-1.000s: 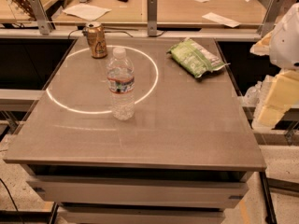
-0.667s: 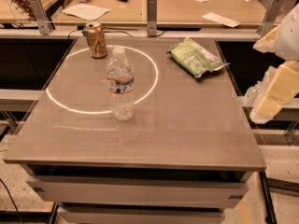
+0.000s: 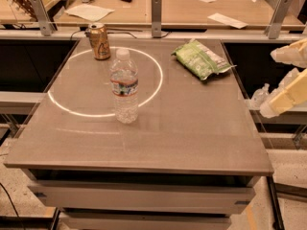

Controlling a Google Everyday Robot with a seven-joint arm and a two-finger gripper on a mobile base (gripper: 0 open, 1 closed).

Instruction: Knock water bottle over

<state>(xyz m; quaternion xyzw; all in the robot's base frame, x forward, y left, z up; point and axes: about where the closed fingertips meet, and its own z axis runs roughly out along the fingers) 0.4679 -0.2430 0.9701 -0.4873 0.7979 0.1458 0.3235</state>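
A: Camera view first. Where is the bottle?
B: The bottle (image 3: 124, 86) stands upright on the table (image 3: 192, 133), left of the middle, with its white cap on. Its base sits at the near arc of a bright ring (image 3: 67, 108) of light on the tabletop.
A: What is around it?
B: A can (image 3: 100, 41) stands upright behind it, near the far edge and apart from it. A green bag (image 3: 200, 59) lies flat toward the far right, well apart from the bottle.
A: And the gripper?
B: The gripper (image 3: 284, 98) hangs in the air at the right edge of the view, beyond the table's right side. It is well apart from the bottle and blurred. It is wide open.
A: Anything farther back?
B: A desk (image 3: 182, 11) with papers (image 3: 89, 12) on it.
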